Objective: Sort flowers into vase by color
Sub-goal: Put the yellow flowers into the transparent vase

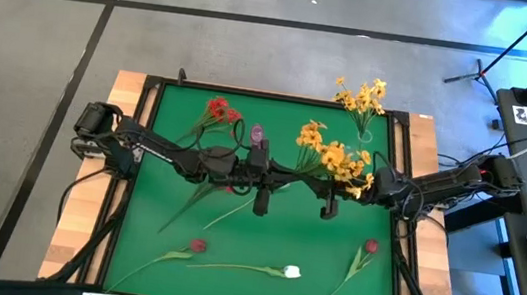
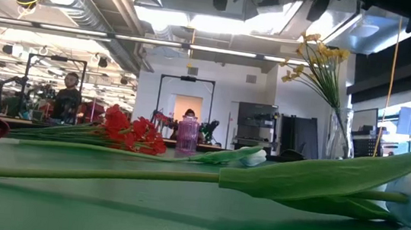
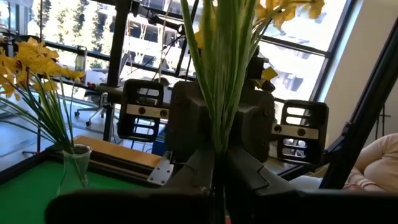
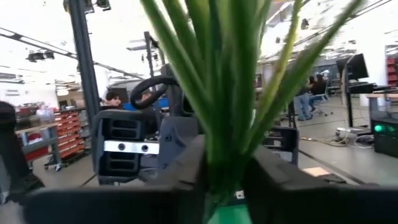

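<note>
Overhead, table-level, two facing wrist views
</note>
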Robot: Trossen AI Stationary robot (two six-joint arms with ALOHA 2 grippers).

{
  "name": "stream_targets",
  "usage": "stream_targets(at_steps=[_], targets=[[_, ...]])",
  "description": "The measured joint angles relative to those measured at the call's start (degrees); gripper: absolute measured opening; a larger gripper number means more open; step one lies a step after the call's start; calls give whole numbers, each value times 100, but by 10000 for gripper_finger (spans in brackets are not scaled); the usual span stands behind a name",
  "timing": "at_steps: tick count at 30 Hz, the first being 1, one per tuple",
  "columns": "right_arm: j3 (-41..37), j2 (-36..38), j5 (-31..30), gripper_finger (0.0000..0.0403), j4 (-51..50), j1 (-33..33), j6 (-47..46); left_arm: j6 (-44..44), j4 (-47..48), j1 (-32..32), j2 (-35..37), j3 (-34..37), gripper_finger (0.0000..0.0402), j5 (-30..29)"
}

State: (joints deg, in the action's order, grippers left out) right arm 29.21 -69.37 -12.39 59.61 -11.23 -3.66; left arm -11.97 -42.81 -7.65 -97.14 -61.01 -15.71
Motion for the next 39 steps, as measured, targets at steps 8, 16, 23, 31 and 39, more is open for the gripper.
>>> stream_targets(at_steps=[8,16,23,31,39], targets=[[2,27,14,36,-74,-2,67,-84,80,-1,24,0,33,3],[0,207,-45,10,-455,-4,126,6,506,-100,212,0,101,-1],[0,794,-443,29,-1471,5,139,113,996,-277,656,-2,152,-158],[-4,2239,-879,10,-3329,1,144,209,2001,-484,1207,-11,155,-829],[-7,3938,-1438,17,-5710,1,-40,-129,3223,-464,1439,-6,155,-1225]])
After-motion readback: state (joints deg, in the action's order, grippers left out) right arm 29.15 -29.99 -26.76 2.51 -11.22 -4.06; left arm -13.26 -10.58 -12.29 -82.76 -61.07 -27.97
